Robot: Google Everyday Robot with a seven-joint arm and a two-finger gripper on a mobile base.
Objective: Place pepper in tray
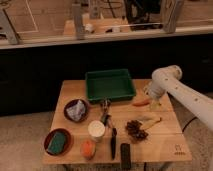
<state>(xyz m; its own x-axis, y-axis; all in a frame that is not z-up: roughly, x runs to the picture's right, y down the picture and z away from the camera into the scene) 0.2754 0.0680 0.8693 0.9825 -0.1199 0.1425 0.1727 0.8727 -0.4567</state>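
Observation:
The slender orange-red pepper (141,103) lies on the wooden table (165,142), just off the right front corner of the dark green tray (110,85). The tray stands empty at the back middle of the table. My gripper (152,103) is at the end of the white arm, which comes in from the right. It hangs low over the table right beside the pepper's right end. Whether it touches the pepper cannot be told.
A yellowish banana-like item (152,120) and a brown pine cone (136,129) lie in front of the pepper. A brown bowl (76,110) with crumpled paper and a bowl with a green sponge (57,142) stand at the left. A white cup (96,129), a stubby orange object (88,148) and black tools (125,155) are near the front.

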